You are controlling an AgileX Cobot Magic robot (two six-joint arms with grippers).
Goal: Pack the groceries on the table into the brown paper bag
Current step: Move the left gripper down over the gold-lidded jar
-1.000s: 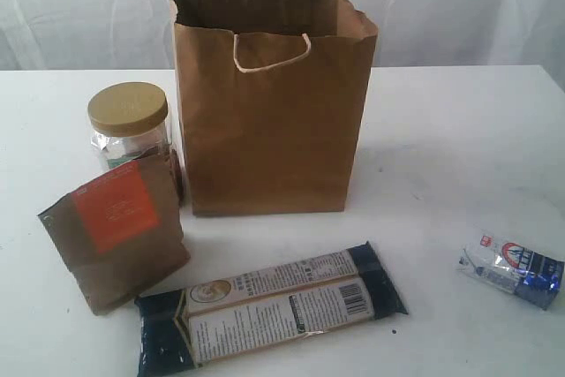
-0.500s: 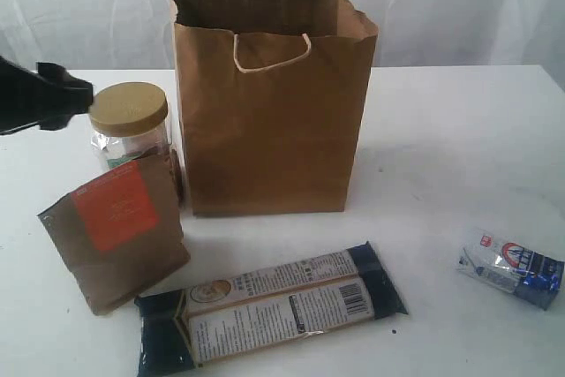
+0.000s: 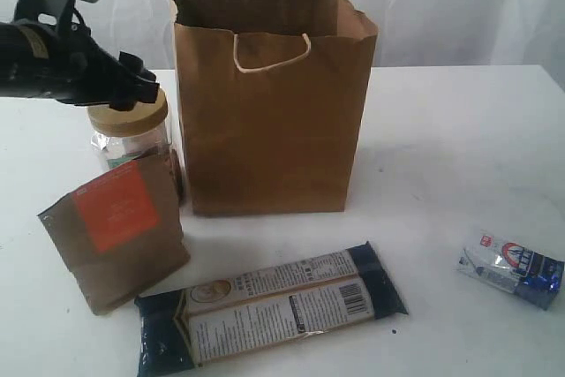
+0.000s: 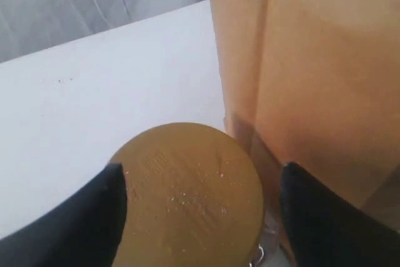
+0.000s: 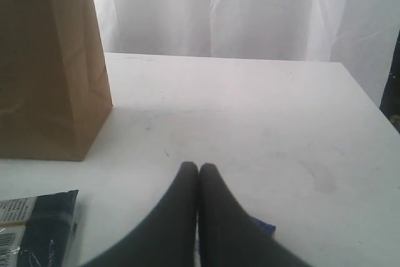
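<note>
Left gripper (image 4: 201, 173): fingers (image 4: 94, 217) were spread wide, one on each side of the lid of the gold-lidded jar (image 4: 187, 217), with nothing clamped. I couldn't tell whether the pads were touching the lid rim. My read is that the spread was set to clear the lid so they could close on it. The jar stood upright on the table (image 3: 441, 130), just beside the left wall of the brown paper bag (image 3: 269, 121). The arm came in from the side away from the bag, probably because there's little room for the inner finger on the bag side.

Right gripper (image 5: 198, 170): fingertips were pressed together and held nothing. It sat well above the table, pointing at open tabletop, and looked parked out of the way.

The bag stood upright with its mouth open and handles clear, ready for a drop from above. Nothing from the table had gone in yet. The brown pouch (image 3: 115, 231) leaned in front of the jar. The long dark-blue packet (image 3: 269, 306) lay flat in front of the bag. The small blue-silver packet (image 3: 512, 269) lay well apart on the right.
</note>
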